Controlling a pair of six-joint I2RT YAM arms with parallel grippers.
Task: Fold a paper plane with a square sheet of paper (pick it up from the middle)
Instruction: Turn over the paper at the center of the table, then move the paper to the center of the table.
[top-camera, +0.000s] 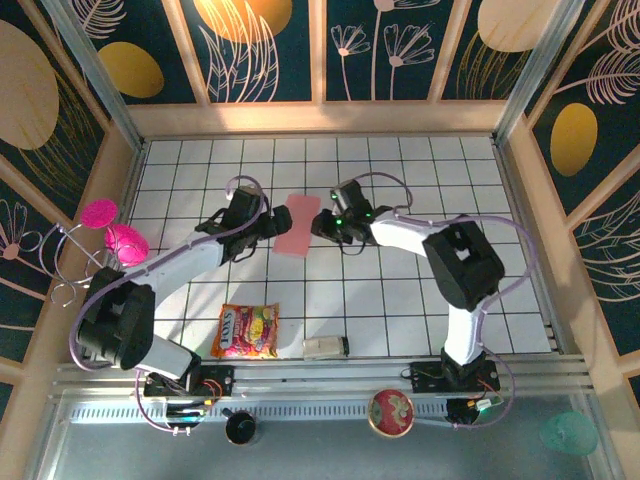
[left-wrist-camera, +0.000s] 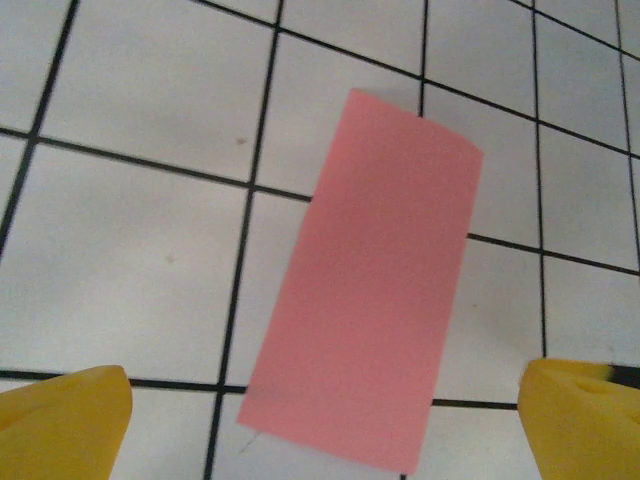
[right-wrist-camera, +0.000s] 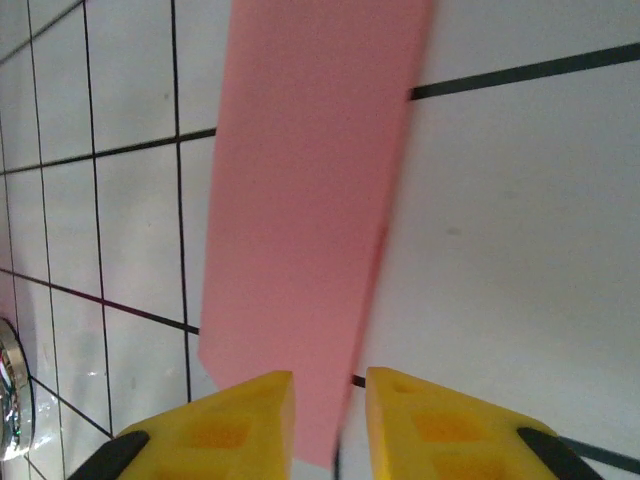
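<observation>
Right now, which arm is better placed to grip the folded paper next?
Right, probably. The right gripper closely straddles one end of the folded pink paper; the left gripper hangs wide open above it.

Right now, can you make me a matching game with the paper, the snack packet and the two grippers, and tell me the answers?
Things:
1. paper
2. snack packet
3. left gripper
4. right gripper

Clues:
A. fingers spread wide
B. orange-yellow
C. pink, between the two grippers
D. fingers close together at the paper's end

Pairs: 1-C, 2-B, 3-A, 4-D.
</observation>
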